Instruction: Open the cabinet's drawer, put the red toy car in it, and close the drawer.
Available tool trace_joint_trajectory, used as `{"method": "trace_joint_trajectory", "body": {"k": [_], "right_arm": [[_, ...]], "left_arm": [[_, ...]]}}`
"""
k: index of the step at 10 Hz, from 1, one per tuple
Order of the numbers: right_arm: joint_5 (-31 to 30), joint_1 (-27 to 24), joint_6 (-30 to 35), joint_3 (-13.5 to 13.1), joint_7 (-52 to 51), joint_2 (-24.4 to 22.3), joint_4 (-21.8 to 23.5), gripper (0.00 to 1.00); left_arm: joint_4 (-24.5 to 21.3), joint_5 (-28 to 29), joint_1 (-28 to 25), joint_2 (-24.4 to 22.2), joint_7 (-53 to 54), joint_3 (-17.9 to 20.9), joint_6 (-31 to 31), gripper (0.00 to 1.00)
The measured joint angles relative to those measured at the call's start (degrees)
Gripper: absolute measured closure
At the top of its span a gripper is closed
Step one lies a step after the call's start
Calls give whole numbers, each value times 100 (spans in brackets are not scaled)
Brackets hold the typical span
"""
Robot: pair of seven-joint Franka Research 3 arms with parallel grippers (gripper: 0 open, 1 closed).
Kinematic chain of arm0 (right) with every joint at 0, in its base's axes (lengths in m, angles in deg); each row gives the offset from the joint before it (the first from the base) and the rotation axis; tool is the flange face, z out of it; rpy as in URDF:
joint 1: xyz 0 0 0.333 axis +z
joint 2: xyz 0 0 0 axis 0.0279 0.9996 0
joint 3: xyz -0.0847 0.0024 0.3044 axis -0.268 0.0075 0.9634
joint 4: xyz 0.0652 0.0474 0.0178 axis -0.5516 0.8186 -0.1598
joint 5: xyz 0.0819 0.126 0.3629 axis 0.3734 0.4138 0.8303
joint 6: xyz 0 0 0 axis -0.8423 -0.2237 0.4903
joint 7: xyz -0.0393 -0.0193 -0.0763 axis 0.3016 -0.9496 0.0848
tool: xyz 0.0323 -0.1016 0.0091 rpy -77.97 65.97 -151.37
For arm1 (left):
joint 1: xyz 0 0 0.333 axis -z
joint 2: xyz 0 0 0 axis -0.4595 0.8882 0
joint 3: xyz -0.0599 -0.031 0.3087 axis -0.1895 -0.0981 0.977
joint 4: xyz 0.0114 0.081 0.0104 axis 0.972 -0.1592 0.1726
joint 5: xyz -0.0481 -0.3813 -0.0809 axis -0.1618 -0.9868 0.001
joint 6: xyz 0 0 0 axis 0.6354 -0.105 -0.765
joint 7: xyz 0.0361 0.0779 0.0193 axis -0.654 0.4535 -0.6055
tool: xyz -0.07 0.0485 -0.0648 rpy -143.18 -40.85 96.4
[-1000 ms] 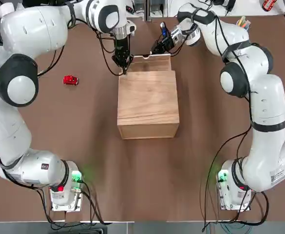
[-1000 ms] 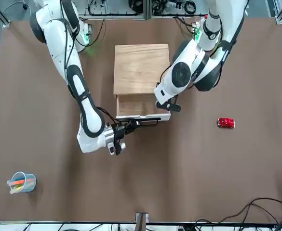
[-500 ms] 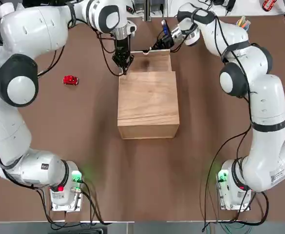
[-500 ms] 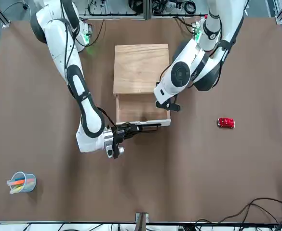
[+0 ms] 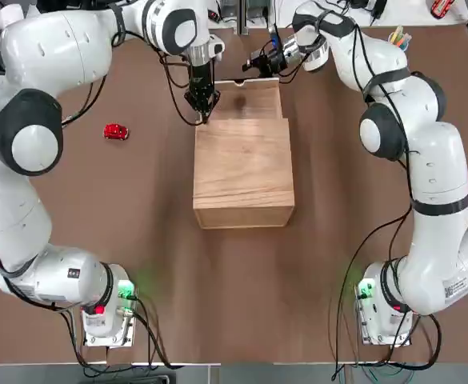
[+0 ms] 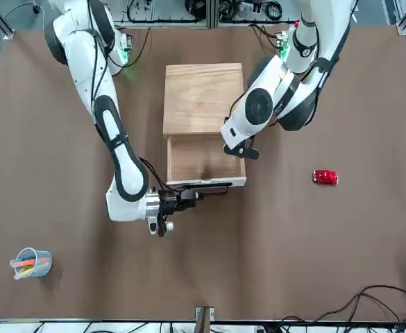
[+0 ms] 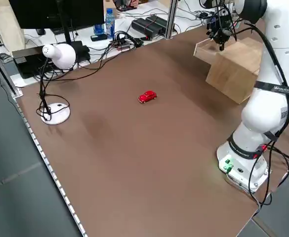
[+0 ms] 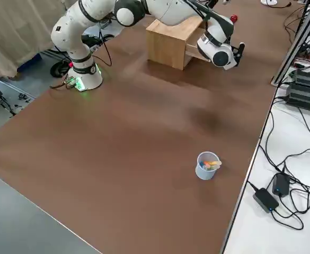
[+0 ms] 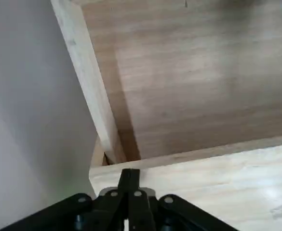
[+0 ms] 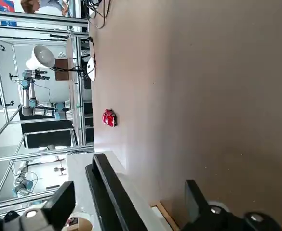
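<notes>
The light-wood cabinet (image 5: pixel 243 172) stands mid-table with its drawer (image 5: pixel 251 99) pulled out on the far side, nothing inside it. My left gripper (image 5: pixel 202 104) is shut and rests its tips on the cabinet's top far-left corner (image 9: pixel 189 178) beside the drawer. My right gripper (image 5: pixel 254 67) sits just beyond the drawer's front panel (image 6: pixel 206 182); its fingers (image 10: pixel 107 185) stand wide open and hold nothing. The red toy car (image 5: pixel 116 131) lies on the table to the cabinet's left, also seen as the red toy car (image 6: pixel 325 177), apart from both grippers.
A cup of coloured pens (image 6: pixel 30 263) stands at the far right corner. A white desk lamp (image 7: pixel 55 55) sits on the table near the far-left corner, with cables and boxes beyond it. Brown table surface (image 5: pixel 242 296) stretches between the cabinet and the arm bases.
The drawer has slid farther out of the cabinet. My right gripper moved away from the cabinet with it and then opened its fingers. The left gripper and the car stayed put.
</notes>
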Motion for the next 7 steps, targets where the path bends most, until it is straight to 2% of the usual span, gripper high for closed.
{"method": "trace_joint_trajectory", "body": {"k": [4,5,7], "right_arm": [[23,-154,-22,-20,17,-5,-209,0],[25,-288,65,-24,20,-27,-322,0],[23,-556,740,-108,23,-118,-474,0]], "left_arm": [[132,3,-89,-45,-14,87,13,99],[196,8,-143,-134,-164,237,12,99],[214,9,-220,-454,-453,751,-5,97]]}}
